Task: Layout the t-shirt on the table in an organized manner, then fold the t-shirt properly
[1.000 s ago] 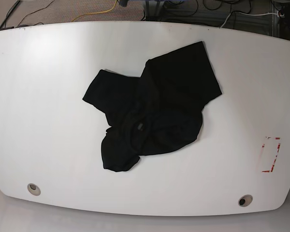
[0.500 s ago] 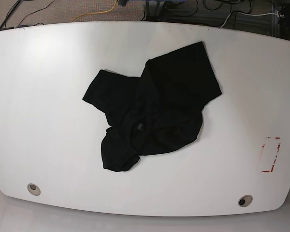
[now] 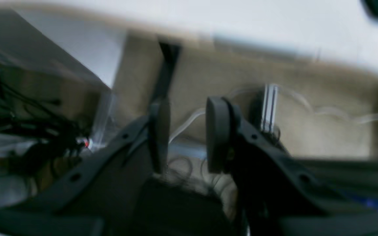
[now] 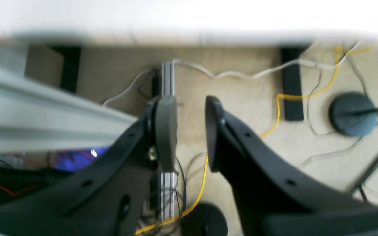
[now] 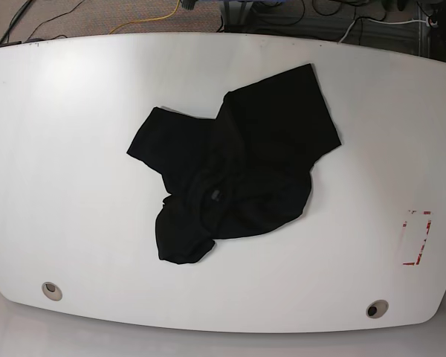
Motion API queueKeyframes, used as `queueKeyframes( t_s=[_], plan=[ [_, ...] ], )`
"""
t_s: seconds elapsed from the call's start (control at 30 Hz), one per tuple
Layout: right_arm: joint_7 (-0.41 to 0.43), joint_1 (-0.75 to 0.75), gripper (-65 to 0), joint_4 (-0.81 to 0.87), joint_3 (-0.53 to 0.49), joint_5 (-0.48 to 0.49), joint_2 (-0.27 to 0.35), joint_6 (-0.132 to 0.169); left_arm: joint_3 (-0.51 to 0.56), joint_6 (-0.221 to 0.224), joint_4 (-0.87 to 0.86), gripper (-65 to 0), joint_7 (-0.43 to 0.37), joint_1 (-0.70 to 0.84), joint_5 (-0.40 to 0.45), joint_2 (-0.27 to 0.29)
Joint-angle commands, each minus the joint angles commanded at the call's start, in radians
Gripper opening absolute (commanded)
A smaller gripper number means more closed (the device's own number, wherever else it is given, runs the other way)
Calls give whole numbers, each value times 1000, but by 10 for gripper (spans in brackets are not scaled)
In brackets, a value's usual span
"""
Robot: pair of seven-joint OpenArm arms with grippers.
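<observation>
Across the middle of the glossy white, curved-edged table (image 5: 89, 208), our t-shirt waits in a heap!

We're at the laying-out step, by our reading, with folding still to come: the black short-sleeved cloth t-shirt (image 5: 275, 126) lies skewed, one sleeve (image 5: 163, 141) poking out to the side, the other (image 5: 182, 242) bunched near the collar (image 5: 214, 201), the squared-off hem end angled toward the far edge. And the claws? Our left dark-grey two-fingered gripper (image 3: 187, 136) stands open with nothing in it, and our right matching gripper (image 4: 190, 134) is parted and empty too, both beyond the far edge, well apart from the cloth! Next, we'd judge, we must bring both in over the tabletop, pinch separate corners of fabric, and draw outward gently; catch two layers at once and the bunching could get worse.
</observation>
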Motion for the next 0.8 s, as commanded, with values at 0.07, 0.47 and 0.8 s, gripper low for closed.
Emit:
queueKeyframes(
  t_s=[0.07, 0.47, 0.8],
  plan=[
    [0, -2, -506, 32, 0, 0, -3, 0, -3, 0, 44, -478, 0, 5, -14, 2],
    [0, 150, -503, 77, -3, 0, -3, -5, 2, 0, 153, -382, 6, -58, -25, -8],
    [-92, 288, -496, 84, -83, -8, -3, -2, 40, 0, 175, -199, 161, -235, -23, -23]
  ],
)
